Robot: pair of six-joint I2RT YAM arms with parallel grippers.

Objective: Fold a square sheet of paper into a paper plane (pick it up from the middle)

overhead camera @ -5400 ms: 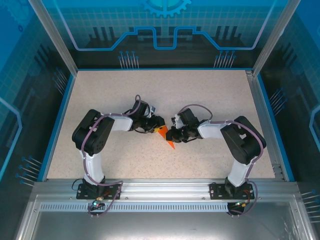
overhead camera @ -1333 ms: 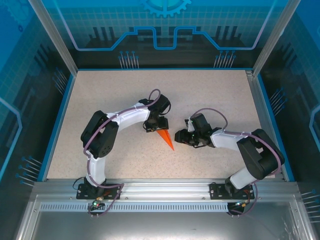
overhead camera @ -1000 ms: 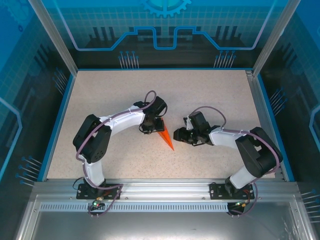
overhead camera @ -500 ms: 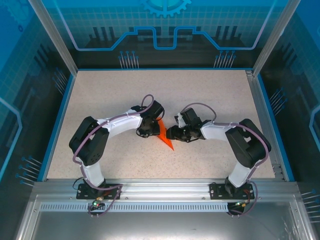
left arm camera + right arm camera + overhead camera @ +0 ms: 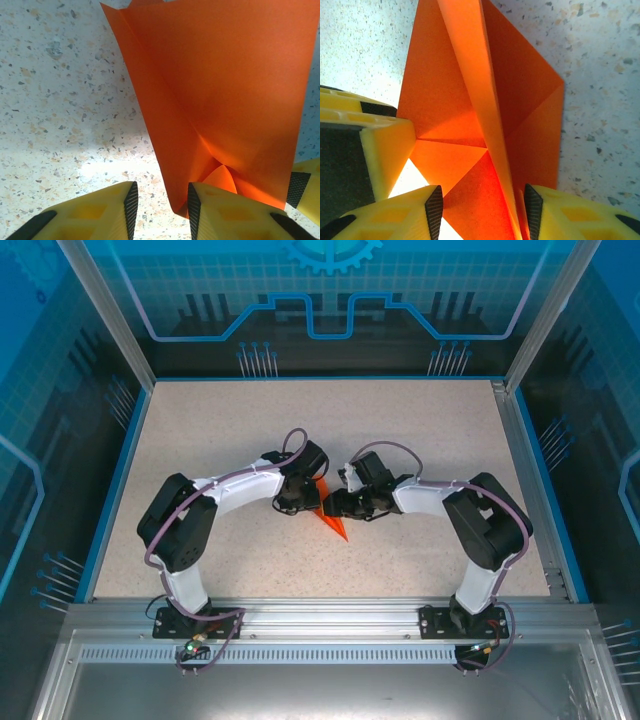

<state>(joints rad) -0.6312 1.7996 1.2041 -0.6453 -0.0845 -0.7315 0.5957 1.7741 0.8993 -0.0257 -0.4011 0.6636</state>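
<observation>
Centre frame in the top view, the half-folded paper (image 5: 330, 521) sits on the counter (image 5: 430, 430) with both arms meeting over it, apparently to pinch its crease. The left end effector (image 5: 160, 199) is part-open, one pad touching the paper's edge. The right end effector (image 5: 483, 207), also part-open, straddles the raised ridge without gripping.

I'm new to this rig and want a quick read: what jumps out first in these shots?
First, the bright orange folded paper at the middle of the speckled table, creased to a point aimed toward the near edge. Then both arms curling inward: the left gripper and the right gripper flank it from either side, yellow jaws parted, folds running between them.
</observation>
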